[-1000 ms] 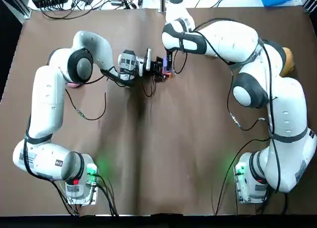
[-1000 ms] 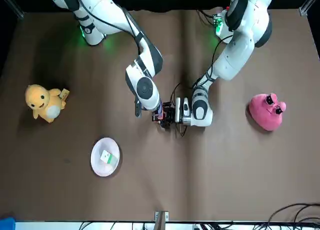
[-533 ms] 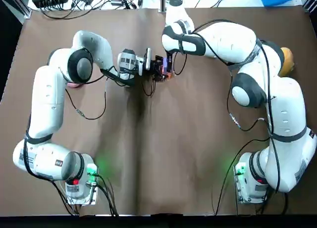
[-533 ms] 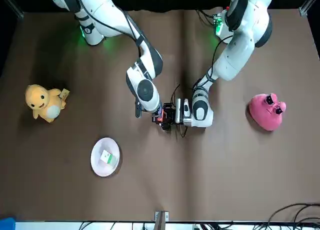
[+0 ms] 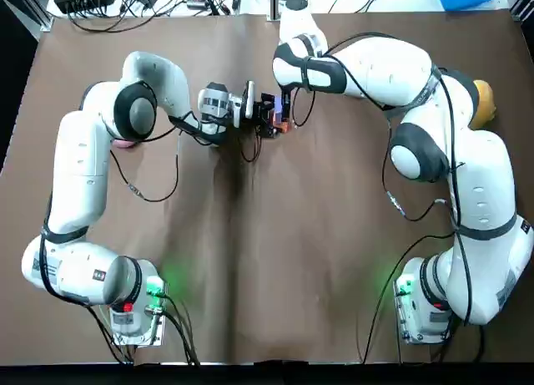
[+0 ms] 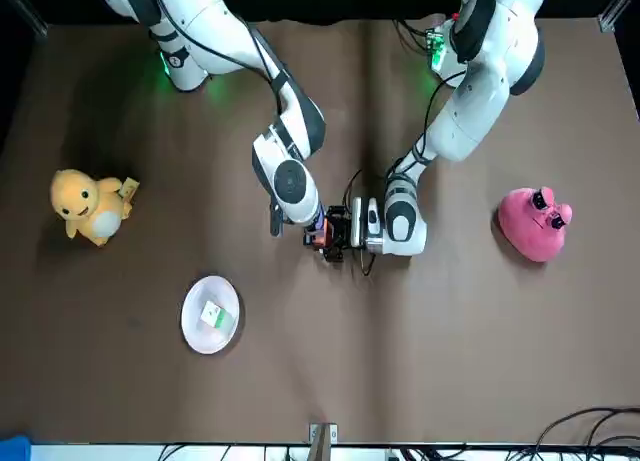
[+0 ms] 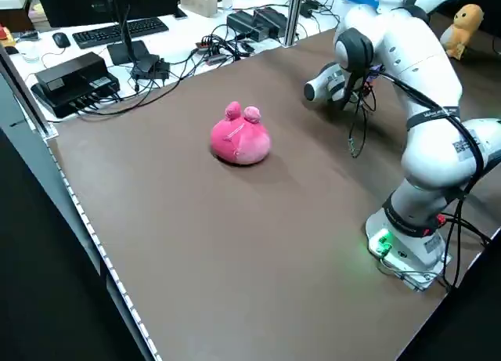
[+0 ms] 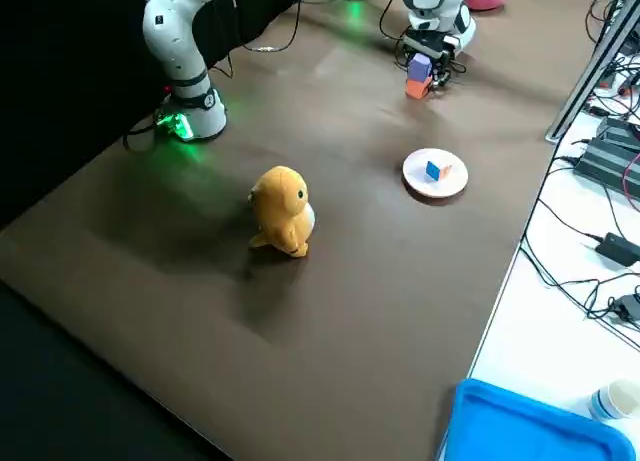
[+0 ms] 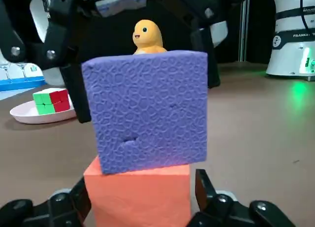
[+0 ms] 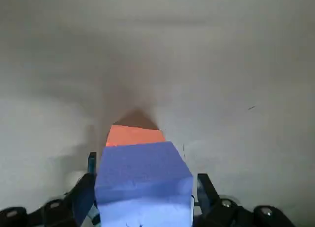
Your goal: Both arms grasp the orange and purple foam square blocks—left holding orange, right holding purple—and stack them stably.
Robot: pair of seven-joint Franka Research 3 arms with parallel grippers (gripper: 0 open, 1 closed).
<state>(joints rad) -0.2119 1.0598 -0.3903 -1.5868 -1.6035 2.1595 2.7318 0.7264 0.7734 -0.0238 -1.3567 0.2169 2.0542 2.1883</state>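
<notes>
The purple foam block [image 9: 147, 109] rests on top of the orange foam block [image 9: 140, 192], slightly skewed, over the far middle of the table. My left gripper [image 5: 272, 120] reaches in sideways and is shut on the orange block [image 5: 284, 127]. My right gripper [image 5: 282, 108] comes down from above and is shut on the purple block [image 5: 279, 112]. In the right wrist view the purple block [image 10: 142, 175] sits between the fingers [image 10: 82, 197] with the orange block [image 10: 134, 135] showing under it. The right side view shows the purple block [image 8: 421, 66] above the orange block [image 8: 413, 87].
A pink plush [image 6: 535, 224] lies on the robot's left side. On the right side sits a yellow duck plush [image 6: 88, 206]. A white plate [image 6: 190, 326] with a small coloured cube [image 6: 213, 315] stands toward the far edge. Cables and boxes lie beyond the table.
The left gripper and the blocks have shifted very slightly toward the far edge. Both grips are unchanged.
</notes>
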